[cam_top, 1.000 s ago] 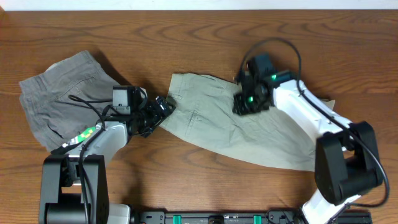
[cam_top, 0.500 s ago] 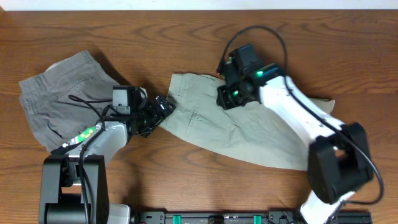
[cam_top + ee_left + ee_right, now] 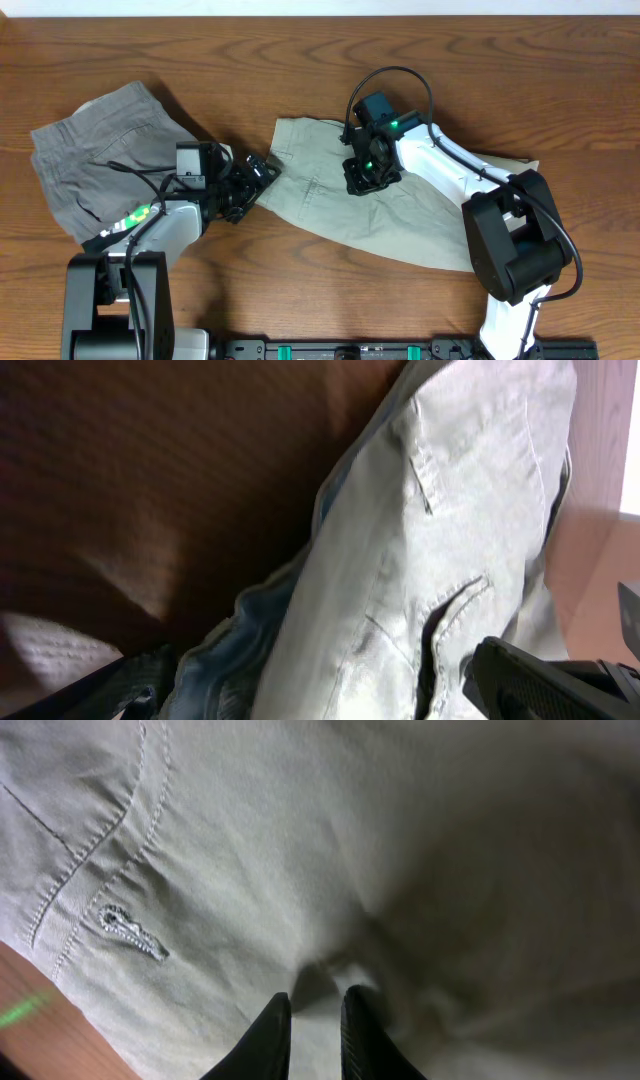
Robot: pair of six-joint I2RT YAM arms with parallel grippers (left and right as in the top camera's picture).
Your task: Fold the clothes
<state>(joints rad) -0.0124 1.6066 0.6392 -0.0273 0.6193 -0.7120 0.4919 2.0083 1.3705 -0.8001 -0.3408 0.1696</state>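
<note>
Khaki trousers (image 3: 400,215) lying wrinkled on the wood table (image 3: 300,60), just right of the grey shorts (image 3: 90,165), left gripper (image 3: 262,172) spread wide around the waistband corner, right gripper (image 3: 308,1025) down mid-garment, fingers nearly together resting on the cloth

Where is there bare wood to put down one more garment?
Bare wood runs along the far side of the table, behind both garments, widest at the right. A patch lies in front of the khaki shorts, between the arm bases. The middle is crowded: the left end effector sits between the grey shorts and the khaki shorts, the right end effector on them.
</note>
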